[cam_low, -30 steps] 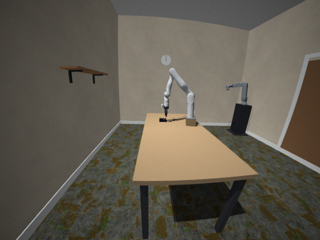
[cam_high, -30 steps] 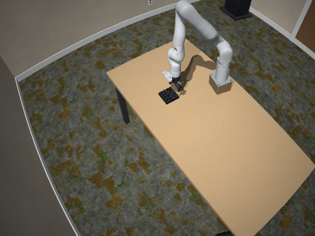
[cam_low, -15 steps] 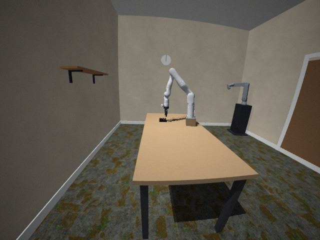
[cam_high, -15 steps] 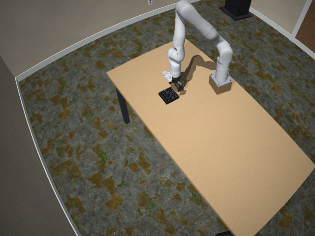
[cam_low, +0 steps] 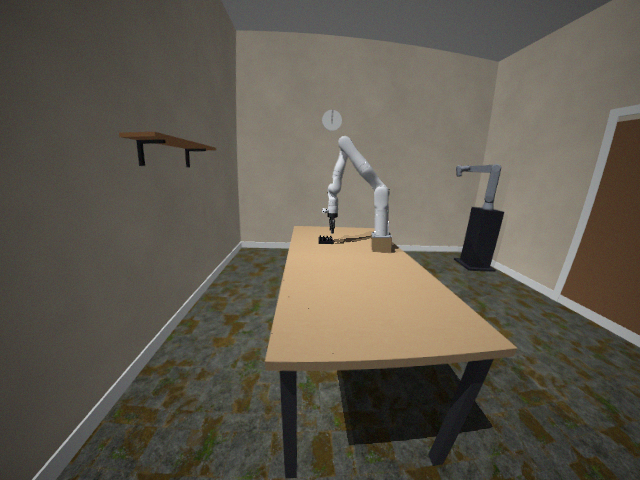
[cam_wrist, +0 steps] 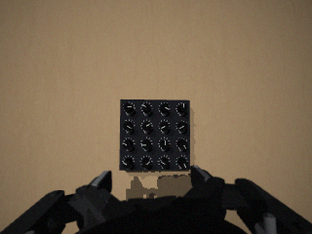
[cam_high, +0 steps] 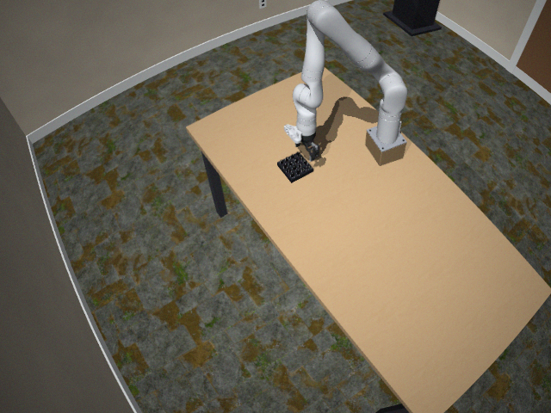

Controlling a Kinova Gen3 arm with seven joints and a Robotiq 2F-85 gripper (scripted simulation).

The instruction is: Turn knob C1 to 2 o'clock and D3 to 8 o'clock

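The black knob box [cam_high: 297, 167] stands flat on the table near the far left edge; it also shows in the exterior view [cam_low: 325, 239] and in the wrist view [cam_wrist: 154, 135]. It carries four rows of four black knobs with white lines; the printed names are too small to read. My gripper [cam_high: 312, 152] hangs above the table just beside the box's edge toward the arm's base, pointing down. It is open and empty. In the wrist view its two fingertips frame the box's near edge from above, well clear of the knobs.
The arm's base block [cam_high: 385, 146] stands on the table to the right of the box. The table's left edge [cam_high: 231, 177] lies close beyond the box. A second arm on a black pedestal [cam_low: 480, 232] stands off the table by the far wall.
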